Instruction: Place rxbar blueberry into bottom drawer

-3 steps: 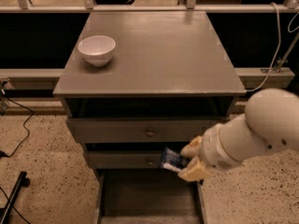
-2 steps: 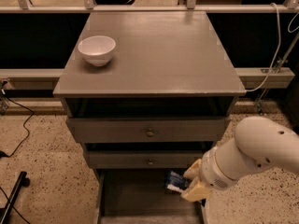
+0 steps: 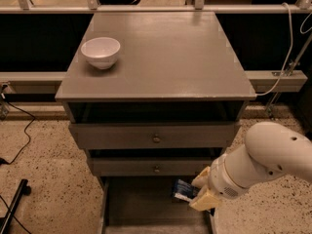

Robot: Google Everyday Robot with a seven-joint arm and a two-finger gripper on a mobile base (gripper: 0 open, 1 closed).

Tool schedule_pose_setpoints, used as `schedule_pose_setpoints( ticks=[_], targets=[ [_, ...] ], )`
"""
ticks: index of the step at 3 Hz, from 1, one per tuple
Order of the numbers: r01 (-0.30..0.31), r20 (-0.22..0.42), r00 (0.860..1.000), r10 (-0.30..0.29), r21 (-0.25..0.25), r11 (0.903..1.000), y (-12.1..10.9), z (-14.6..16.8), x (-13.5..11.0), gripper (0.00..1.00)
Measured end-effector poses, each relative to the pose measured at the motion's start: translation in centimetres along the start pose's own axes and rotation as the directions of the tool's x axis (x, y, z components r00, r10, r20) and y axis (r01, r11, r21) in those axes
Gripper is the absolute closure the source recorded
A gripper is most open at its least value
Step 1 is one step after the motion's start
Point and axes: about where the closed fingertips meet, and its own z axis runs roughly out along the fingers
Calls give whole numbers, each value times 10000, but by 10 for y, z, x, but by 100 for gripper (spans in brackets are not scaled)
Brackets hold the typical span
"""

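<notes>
Your gripper [image 3: 199,191] pinched the rxbar blueberry [image 3: 182,190] just over the open bottom drawer [image 3: 139,204]; you had not let go yet.

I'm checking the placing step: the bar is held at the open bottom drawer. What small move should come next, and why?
Probably lower the gripper a little, then release. It is shut on the rxbar over the right part of the open bottom drawer, and the bar does not appear to rest on the drawer floor yet, so letting go from here might make it bounce or slide.
</notes>
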Motion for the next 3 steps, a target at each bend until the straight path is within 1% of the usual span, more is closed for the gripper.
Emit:
schedule_pose_setpoints(
  ticks=[1, 2, 3],
  targets=[
    [436, 175, 9989, -430, -381, 9983, -10, 38, -6, 100],
    [1109, 981, 9896, -1051, -561, 9922, -19, 99, -3, 100],
    [1742, 1824, 9685, -1695, -97, 9847, -42, 154, 3, 100]
  ],
)
